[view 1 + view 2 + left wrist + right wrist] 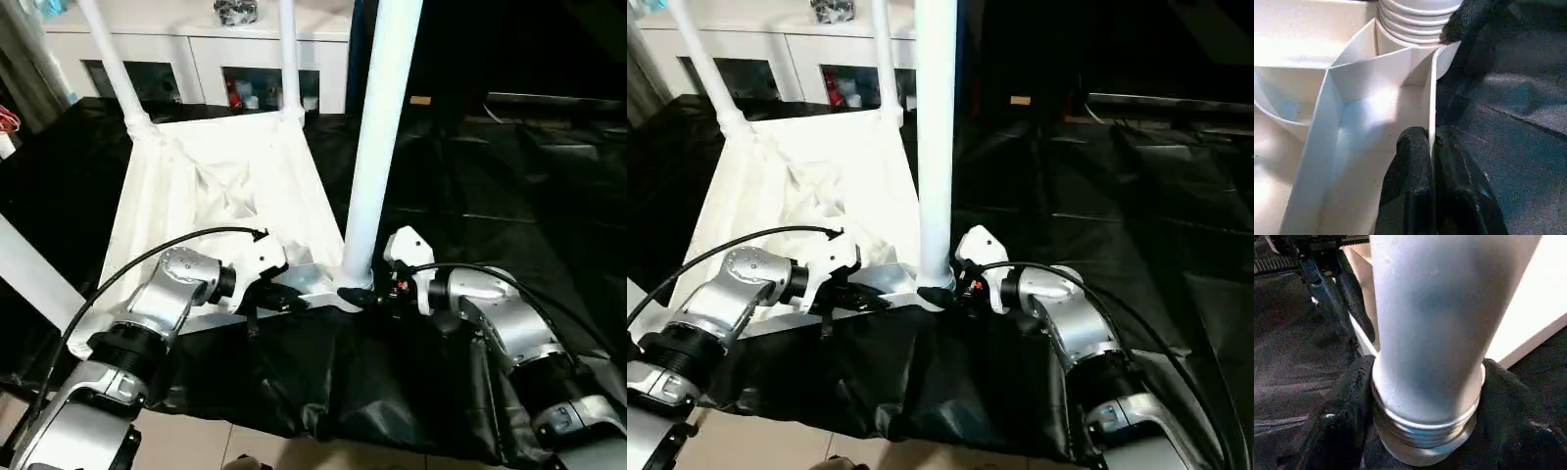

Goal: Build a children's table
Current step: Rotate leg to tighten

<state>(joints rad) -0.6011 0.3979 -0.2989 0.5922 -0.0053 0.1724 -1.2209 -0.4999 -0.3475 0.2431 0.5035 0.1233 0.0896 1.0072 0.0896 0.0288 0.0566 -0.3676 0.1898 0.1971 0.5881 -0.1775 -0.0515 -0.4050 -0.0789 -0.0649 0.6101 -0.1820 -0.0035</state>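
the left hand [1432,161] is pinched tight on the thin near rim of the upturned table top [186,206], one black finger inside the wall and one outside, right beside the corner socket [1418,41]. the right hand [1425,431] sits at that same near corner, its two black fingers [1339,416] spread to either side of the threaded base of an upright leg [382,137] and pressing against it where it enters the socket. the ridged thread of the leg shows just above the socket's lip.

the table top lies underside up on a bench covered with black sheeting [490,186], its ribs forming open compartments; the ones near the left hand hold nothing. two more legs [113,64] stand in the far corner sockets, rising out of the top of the head views. part of another white tube [29,274] shows slanting at the left edge.

behind the bench stands a white cabinet [196,54] with glass doors; small coloured items sit behind the glass, too dim to tell apart, and a dark patterned object [235,12] rests on its top.
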